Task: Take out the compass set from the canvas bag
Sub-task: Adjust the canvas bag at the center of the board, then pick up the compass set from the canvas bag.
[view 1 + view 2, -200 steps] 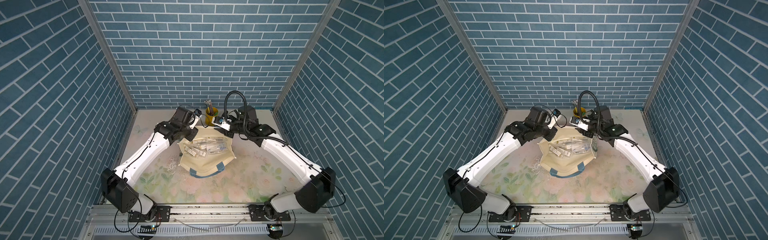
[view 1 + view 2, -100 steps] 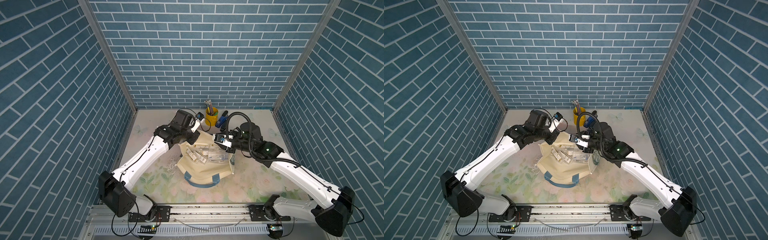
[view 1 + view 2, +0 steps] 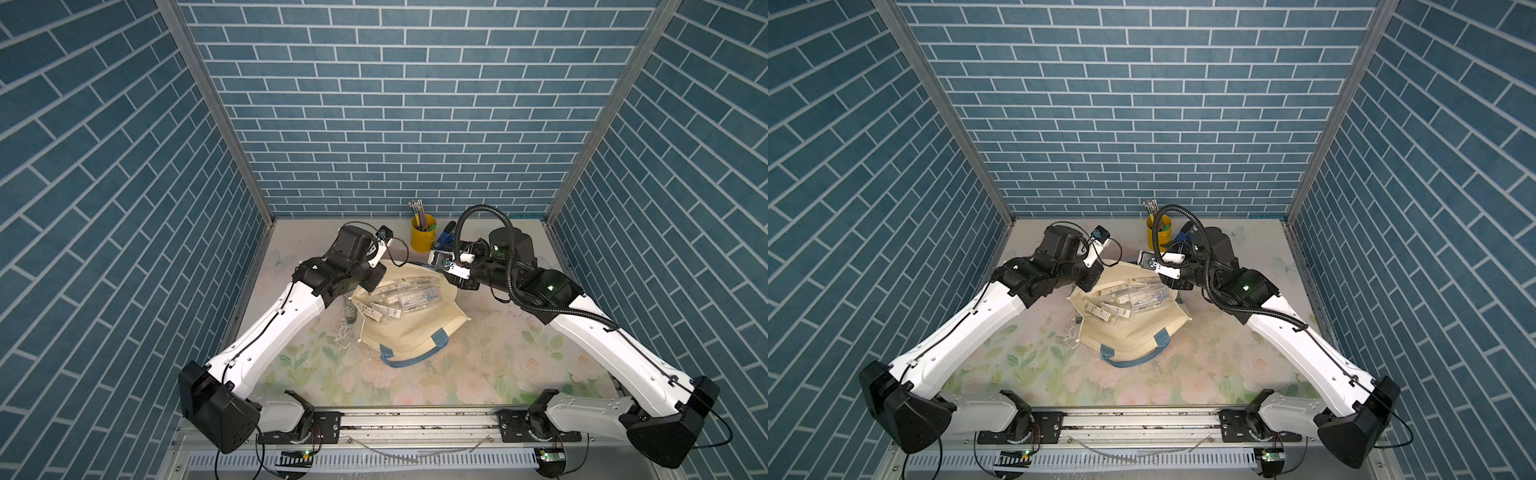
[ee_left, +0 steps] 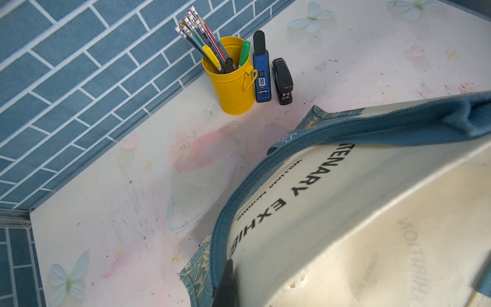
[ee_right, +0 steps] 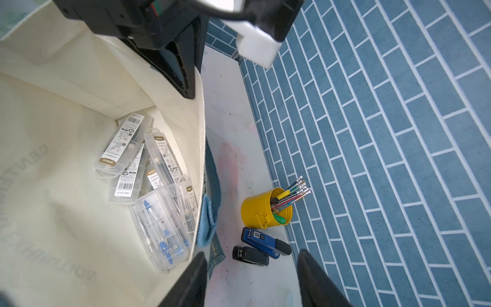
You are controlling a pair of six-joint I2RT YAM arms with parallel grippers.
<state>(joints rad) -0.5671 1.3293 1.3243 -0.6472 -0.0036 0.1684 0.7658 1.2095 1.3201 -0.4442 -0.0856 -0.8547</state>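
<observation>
While the canvas bag (image 3: pixel 411 336) gapes mid-table in both top views, the left wrist view shows the left gripper (image 4: pixel 229 285) clenched on its rim; the right wrist view shows the right gripper (image 5: pixel 252 281) released, the compass set (image 5: pixel 159 231) inside the bag

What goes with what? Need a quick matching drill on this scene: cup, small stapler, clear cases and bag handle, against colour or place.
Things:
1. cup
2. small stapler
3. clear cases
4. handle

Colour or place:
a. black
b. inside the bag
c. light blue
d. yellow

Pairs: 1-d, 2-a, 3-b, 4-c.
</observation>
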